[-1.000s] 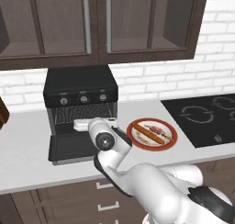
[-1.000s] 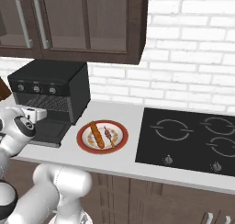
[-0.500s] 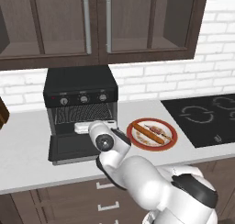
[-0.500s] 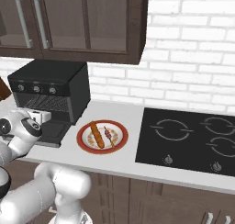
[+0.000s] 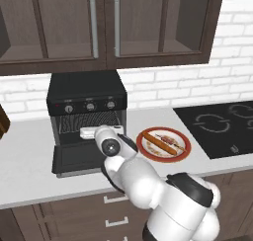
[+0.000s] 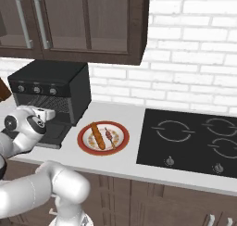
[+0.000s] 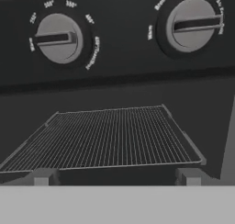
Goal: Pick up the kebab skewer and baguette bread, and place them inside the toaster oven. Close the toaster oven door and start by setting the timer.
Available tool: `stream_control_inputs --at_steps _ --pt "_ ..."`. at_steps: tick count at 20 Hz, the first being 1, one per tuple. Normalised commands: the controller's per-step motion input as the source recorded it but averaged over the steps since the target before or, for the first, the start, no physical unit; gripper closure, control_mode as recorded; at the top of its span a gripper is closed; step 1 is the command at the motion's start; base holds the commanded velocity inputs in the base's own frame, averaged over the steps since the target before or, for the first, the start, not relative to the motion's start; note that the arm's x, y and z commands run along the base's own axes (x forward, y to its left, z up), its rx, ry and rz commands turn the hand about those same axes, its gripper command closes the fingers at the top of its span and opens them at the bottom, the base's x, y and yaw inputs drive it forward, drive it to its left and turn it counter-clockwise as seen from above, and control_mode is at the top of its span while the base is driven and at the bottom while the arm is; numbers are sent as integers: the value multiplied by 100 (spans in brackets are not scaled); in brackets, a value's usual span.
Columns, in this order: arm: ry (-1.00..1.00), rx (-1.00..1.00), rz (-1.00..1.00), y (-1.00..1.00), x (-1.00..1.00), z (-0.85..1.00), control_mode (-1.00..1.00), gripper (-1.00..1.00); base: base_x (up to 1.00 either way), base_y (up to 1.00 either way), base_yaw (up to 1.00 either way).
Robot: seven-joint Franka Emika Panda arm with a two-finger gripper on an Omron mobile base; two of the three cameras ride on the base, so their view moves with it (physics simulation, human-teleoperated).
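While open-jawed, pincer (image 7: 114, 178) facing toaster oven (image 7: 114, 81)

oven mouth: open above the wire rack (image 7: 105, 138)
toaster oven door (image 5: 79, 158): lay down flat across the bench (image 5: 29, 161)

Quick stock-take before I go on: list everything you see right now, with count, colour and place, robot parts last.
toaster oven: one, black, on the counter under the cabinets.
toaster oven door: one, black, dropped open.
knobs: three, silver-faced, front row.
wire rack: one, grey, bare, inside the oven.
plate: one, red-rimmed, right of the oven.
baguette bread: one, orange-brown, on the plate.
kebab skewer: one, reddish-brown chunks, beside the bread.
cooktop: one, black, right end.
cabinets: dark brown, above.
gripper: one, white, fingers open, empty, at the oven mouth.
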Motion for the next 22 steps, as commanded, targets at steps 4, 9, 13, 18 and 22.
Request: stream_control_inputs --at_steps 4,9,13,18,22 --pt "0 0 0 0 28 -10 -100 -100 0 0 0" --pt "2 0 0 0 12 -10 -100 -100 0 0 0" --pt "2 0 0 0 33 0 -100 -100 0 0 0" --pt "0 0 0 3 34 0 -100 -100 0 0 0" --pt "0 0 0 1 8 -23 -100 -100 0 0 0"
